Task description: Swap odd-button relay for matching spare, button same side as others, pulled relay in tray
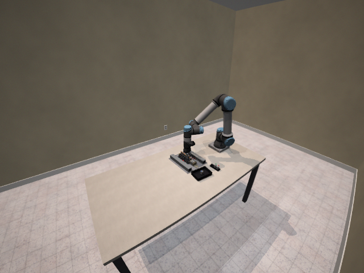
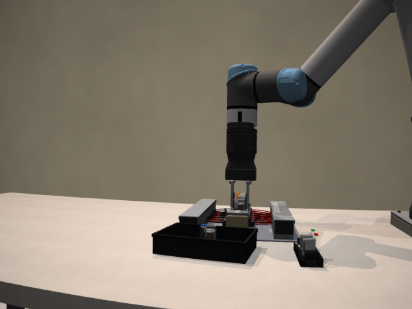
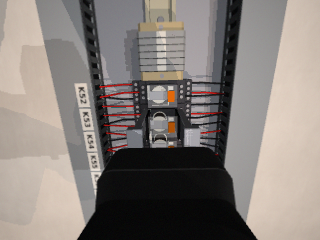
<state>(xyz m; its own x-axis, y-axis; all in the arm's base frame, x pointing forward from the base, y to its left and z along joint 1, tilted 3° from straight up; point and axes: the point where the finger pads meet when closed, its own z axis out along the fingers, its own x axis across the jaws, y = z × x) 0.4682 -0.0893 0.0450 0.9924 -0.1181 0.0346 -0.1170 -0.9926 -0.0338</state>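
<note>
Relay between the fingers mostly behind end effector (image 3: 161, 145)

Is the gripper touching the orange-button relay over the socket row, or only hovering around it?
Only hovering around it. In the exterior view the gripper stands open around the orange-button relay, one finger off each side, gaps showing.
</note>
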